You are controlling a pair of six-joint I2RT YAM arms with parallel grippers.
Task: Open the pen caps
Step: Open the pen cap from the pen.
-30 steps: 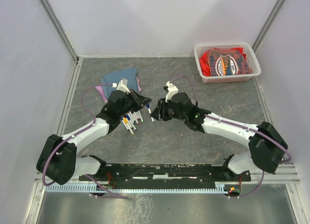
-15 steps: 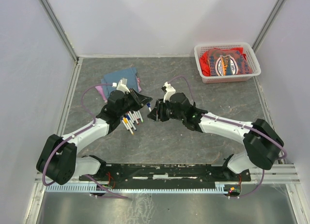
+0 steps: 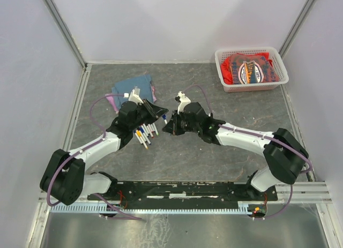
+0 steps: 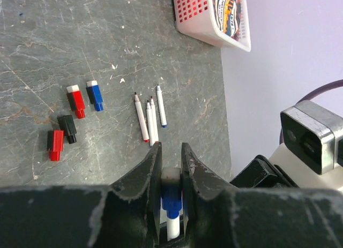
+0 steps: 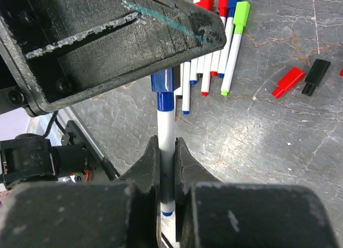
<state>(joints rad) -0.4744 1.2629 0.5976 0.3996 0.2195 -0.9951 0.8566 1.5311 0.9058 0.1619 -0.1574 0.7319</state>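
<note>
Between the narrowed jaws of the left gripper [image 4: 171,154] a blue pen cap [image 4: 171,198] is clamped; the white barrel [image 5: 165,125] is pinched by the closed right gripper [image 5: 166,146].

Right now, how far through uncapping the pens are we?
Done: four loose caps and four bare pens lie apart from the grippers. In hand: left gripper clamps the blue cap, right gripper clamps that pen's white barrel; cap not yet off. Left: the green-capped pen and a red-capped pen beside it, at least.
</note>
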